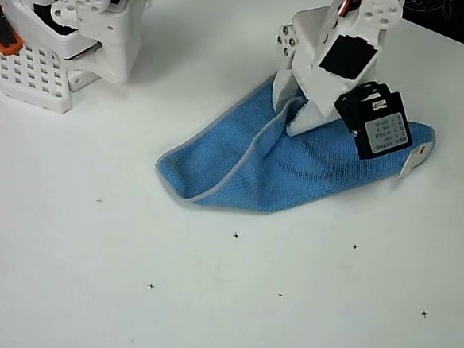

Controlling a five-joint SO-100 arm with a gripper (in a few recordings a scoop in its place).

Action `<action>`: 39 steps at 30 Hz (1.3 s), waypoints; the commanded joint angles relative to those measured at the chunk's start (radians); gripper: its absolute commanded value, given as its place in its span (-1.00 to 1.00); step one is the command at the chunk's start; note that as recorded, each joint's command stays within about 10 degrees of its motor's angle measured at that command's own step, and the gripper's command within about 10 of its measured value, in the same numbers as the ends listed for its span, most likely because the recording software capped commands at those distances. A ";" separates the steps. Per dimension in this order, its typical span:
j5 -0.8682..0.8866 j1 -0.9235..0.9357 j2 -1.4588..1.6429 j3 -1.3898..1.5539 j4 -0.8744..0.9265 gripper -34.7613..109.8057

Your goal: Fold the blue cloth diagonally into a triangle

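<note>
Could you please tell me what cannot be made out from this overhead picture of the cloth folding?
- Gripper: its own white body covers the fingers, so whether they pinch the medium-blue microfibre cloth is unclear.
- Cloth's upper edge: hidden under the arm.
- Small white tag at the right corner: print too small to read.
- Black motor's label: text too small.

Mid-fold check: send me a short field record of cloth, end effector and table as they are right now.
view: overhead
cloth: blue cloth partly folded, one layer lying over another, grey edge running across the middle
tag: white tag at the cloth's right corner
end effector: white end effector down on the cloth's upper edge; grip state cannot be told
table: white table with small cross marks
fold: not yet a clean triangle
</note>
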 commanded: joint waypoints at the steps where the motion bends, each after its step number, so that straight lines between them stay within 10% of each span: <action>1: 0.000 -0.025 0.077 -0.077 0.101 -0.09; 18: -0.175 0.067 0.227 -0.146 0.249 0.06; 39: -0.502 0.420 0.710 0.574 0.365 0.03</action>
